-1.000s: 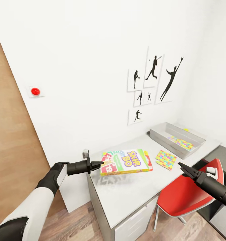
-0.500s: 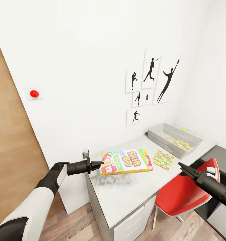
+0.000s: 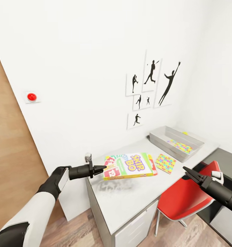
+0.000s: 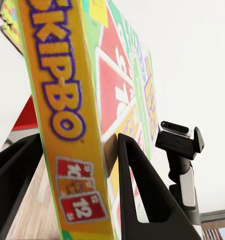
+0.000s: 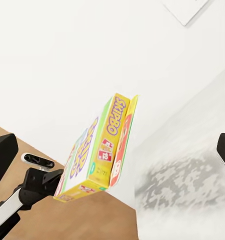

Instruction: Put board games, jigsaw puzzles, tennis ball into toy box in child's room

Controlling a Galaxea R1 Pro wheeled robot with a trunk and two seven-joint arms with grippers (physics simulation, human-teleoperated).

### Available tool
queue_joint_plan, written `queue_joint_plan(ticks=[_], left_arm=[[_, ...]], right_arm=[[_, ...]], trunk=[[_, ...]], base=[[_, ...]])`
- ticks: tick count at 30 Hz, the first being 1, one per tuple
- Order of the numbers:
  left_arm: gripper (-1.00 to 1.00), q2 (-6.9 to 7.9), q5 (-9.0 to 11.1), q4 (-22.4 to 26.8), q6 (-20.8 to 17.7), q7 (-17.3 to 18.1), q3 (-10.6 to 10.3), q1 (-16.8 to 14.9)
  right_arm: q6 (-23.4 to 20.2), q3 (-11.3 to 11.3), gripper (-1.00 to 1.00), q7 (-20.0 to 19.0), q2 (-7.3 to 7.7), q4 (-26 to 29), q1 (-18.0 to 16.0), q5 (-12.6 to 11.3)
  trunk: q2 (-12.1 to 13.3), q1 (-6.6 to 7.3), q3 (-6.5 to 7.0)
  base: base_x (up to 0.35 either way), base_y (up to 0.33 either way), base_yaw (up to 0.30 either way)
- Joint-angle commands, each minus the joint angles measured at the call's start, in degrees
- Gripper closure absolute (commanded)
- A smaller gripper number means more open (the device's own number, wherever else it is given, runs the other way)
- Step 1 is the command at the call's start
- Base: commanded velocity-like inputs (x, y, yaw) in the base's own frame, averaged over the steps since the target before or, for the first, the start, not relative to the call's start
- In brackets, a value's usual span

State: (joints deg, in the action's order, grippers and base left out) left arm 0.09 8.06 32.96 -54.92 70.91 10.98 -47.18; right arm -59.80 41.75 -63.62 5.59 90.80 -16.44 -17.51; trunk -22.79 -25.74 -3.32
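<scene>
At the far left of the head view a brown wooden door [image 3: 6, 144] stands beside the white wall, which carries a small plate with a red button [image 3: 32, 97]; lower down, the left arm reaches in from the corner, and its left gripper [image 3: 102, 168] pinches the near short edge of the Skip-Bo board game [image 3: 129, 166], holding the box level above the white table [image 3: 129, 199] with a blurred shadow on the tabletop beneath it; in the left wrist view the two black fingers [image 4: 142, 190] press on either side of the box [image 4: 67, 130], whose yellow side reads "SKIP-BO"; the right wrist view sees the same box [image 5: 97, 150] edge-on with the left gripper [image 5: 55, 186] at its lower end; a small grey upright fitting [image 3: 88, 158], the wrist camera, stands on the left gripper; just right of the held box a jigsaw puzzle [image 3: 165, 163] lies flat on the tabletop; above it black baseball-player silhouette pictures [image 3: 151, 82] hang on the wall; further right the grey toy box [image 3: 160, 140] sits at the far end of the table with a second jigsaw puzzle [image 3: 179, 145] lying inside it and a small yellow-green object, too small to identify, at its far rim; a red chair [image 3: 188, 197] stands in front of the table; over it hovers the right gripper [image 3: 187, 171], its fingers wide open and holding nothing.
</scene>
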Motion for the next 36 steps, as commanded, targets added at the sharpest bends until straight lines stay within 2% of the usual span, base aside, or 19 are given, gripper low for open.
queue_joint_plan(ticks=[1,22,36], left_arm=[[1.00,-0.03,0.1,0.0,-0.4,0.1,0.0,0.0],[1.00,0.09,0.1,0.0,-0.3,0.1,0.3,0.0],[1.00,0.09,0.2,0.0,-0.3,0.1,0.3,0.0]], right_arm=[[-0.2,0.1,-1.00,-0.3,0.01,0.0,-0.1,0.2],[-0.2,0.1,-1.00,-0.3,0.03,0.0,-0.1,0.1],[-0.2,0.1,-1.00,-0.4,0.03,0.0,-0.1,0.1]], trunk=[[-0.1,-0.04,-0.07],[-0.1,-0.04,1.33],[-0.1,-0.04,1.80]], base=[[0.000,0.000,-0.189],[0.000,0.000,-0.199],[0.000,0.000,-0.085]])
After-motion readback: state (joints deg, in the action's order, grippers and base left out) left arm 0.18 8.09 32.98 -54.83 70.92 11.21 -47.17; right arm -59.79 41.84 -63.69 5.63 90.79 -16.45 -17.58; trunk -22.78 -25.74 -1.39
